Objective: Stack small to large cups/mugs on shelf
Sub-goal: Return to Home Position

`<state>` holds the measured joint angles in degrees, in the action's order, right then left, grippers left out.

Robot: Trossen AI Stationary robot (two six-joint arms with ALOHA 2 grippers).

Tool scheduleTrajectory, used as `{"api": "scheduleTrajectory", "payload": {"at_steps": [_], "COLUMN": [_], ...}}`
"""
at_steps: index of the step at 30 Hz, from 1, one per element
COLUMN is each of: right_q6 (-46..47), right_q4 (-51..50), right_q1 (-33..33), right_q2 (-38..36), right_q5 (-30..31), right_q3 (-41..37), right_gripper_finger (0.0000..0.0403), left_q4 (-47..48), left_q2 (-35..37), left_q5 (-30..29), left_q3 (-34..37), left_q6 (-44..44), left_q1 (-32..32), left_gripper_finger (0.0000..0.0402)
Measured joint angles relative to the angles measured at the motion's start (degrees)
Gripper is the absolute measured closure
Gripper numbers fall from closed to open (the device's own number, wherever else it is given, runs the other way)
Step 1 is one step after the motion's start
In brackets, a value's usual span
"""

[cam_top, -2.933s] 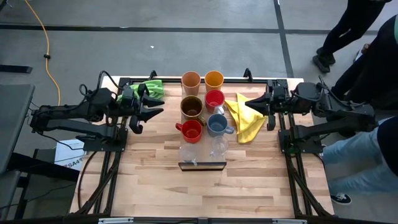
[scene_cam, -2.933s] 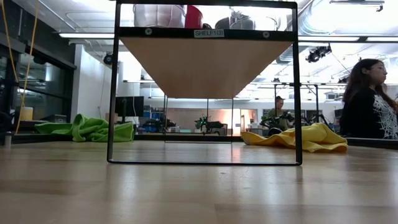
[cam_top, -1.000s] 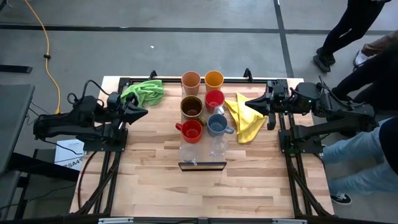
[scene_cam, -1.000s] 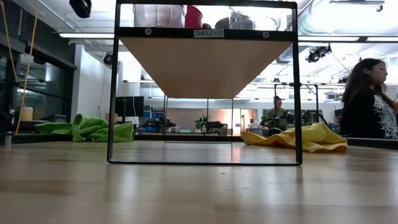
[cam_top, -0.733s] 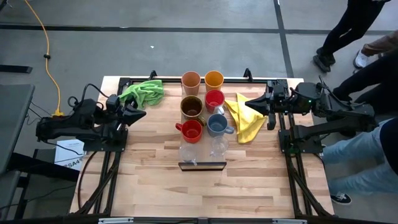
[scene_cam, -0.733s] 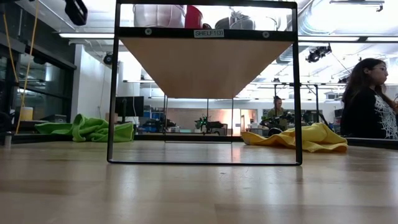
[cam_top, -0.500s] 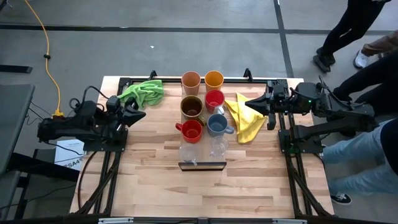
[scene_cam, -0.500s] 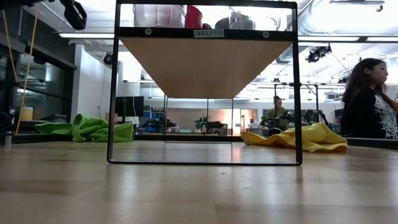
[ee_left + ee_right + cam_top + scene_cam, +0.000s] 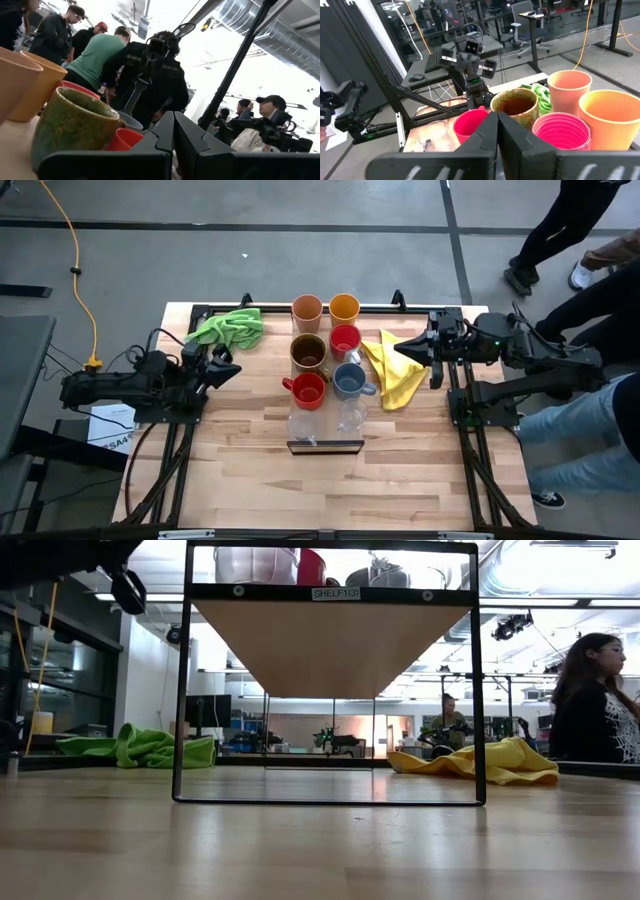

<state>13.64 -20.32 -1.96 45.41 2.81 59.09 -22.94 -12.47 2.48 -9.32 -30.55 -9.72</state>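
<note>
The long light-wood shelf with a dark front edge stands mid-worktop, and all eight cups sit on it in pairs. At the shelf's far end the tapered peach tumbler and the tapered orange tumbler stand side by side. Next toward the front edge come the brown glazed mug and a round red mug; then a second red mug, handle toward the shelf's left side, and the grey-blue mug, handle toward its right. Last come a small clear glass and a second clear glass, both just behind the front edge. Neighbours stand close, with little room between the rows.

The left pincer hangs to the shelf's left, well apart from it, fingers pressed together on nothing; bare wood lies between it and the shelf. The right pincer hangs to the shelf's right, likewise closed and empty. In the high view its tip shows over the crumpled yellow cloth, which lies just beside the shelf's right side. A crumpled green cloth lies left of the shelf's far end, near the worktop's back edge. In front of the shelf's dark edge, bare board runs to the worktop's near edge. The low view shows open space under the shelf between its thin black legs.
</note>
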Motion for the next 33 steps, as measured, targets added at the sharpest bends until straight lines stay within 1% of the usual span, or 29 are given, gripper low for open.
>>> {"api": "scheduleTrajectory", "payload": {"at_steps": [14,20,25,28,33], "right_q6": [0.1,0.1,0.1,0.1,1.6], "right_q4": [-1.0,-1.0,-1.0,-1.2,-1.3], "right_q1": [0.0,0.0,0.0,0.0,0.0], "right_q2": [0.0,0.0,0.0,0.0,0.0], "right_q5": [0.0,0.0,0.2,0.6,0.6], "right_q3": [0.0,0.0,0.0,0.0,0.0], "right_gripper_finger": [0.0402,0.0402,0.0402,0.0402,0.0402], "left_q4": [0.4,1.5,6.6,8.6,9.3], "left_q2": [0.9,6.4,12.3,12.1,12.1], "left_q5": [-0.1,-0.2,-0.6,-0.7,-0.8], "left_q3": [2.8,4.4,4.6,4.7,4.6], "left_q6": [-1.5,-2.2,-2.5,-2.6,-2.3], "left_q1": [0.0,0.0,0.0,0.0,0.0], "left_gripper_finger": [0.0401,0.0401,0.0401,0.0401,0.0401]}}
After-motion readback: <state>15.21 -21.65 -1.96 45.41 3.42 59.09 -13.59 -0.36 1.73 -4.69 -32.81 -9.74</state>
